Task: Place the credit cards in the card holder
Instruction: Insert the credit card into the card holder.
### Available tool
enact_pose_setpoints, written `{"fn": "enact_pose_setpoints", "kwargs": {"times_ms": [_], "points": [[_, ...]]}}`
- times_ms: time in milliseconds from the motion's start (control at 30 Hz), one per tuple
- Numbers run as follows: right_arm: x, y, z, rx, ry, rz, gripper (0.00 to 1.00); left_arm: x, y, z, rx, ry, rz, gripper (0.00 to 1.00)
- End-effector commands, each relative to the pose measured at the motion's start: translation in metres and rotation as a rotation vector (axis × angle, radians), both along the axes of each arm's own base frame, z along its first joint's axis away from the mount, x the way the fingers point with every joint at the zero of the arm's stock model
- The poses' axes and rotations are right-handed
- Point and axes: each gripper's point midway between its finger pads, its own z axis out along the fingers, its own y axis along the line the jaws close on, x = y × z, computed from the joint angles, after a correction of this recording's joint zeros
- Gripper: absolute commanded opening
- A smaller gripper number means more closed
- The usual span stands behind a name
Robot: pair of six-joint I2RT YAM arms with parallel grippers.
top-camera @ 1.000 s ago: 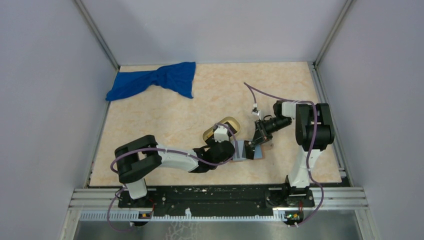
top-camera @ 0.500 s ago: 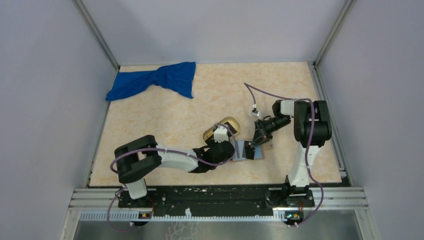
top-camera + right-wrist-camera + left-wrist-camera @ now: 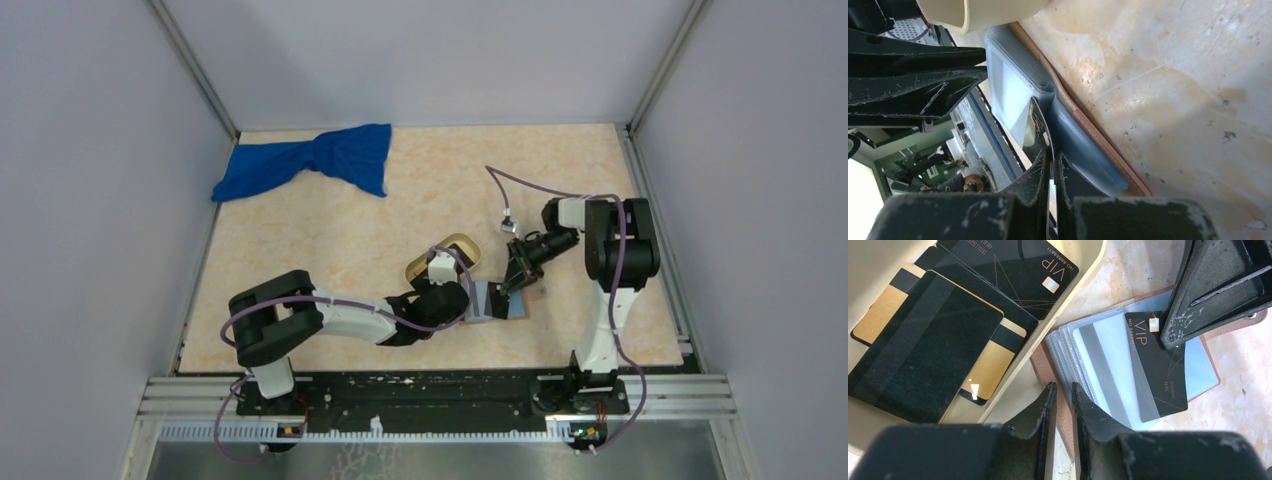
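Right claw point(image 3: 1053, 162): closed tight on one corner of the black card point(image 3: 1158, 375)
Left claw point(image 3: 1063, 395): jaws narrow, clamped on the card holder point(image 3: 1200, 367) at its near edge
Black card: tilted, lower end among the clear sleeves
Card holder: open on the worktop point(image 3: 350, 230), against the tray point(image 3: 1015, 382)
Tray: holds overlapping black and gold cards point(image 3: 923, 350)

The black card point(image 3: 1160, 371) looks matt, the card holder point(image 3: 1044, 371) brown leather with glossy plastic sleeves point(image 3: 1118, 347).
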Motion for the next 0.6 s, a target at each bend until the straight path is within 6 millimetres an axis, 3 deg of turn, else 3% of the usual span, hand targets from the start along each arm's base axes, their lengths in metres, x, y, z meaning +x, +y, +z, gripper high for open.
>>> {"fn": "enact_pose_setpoints", "kwargs": {"times_ms": [0,567], "points": [[-0.004,-0.005,-0.017,-0.091,-0.007,0.073,0.00,-0.009,0.003,-0.016,0.063,0.032,-0.049,0.23],[0.009,0.009,-0.009,-0.071,-0.009,0.072,0.01,-0.009,0.000,-0.016,0.057,0.024,-0.065,0.23]]}}
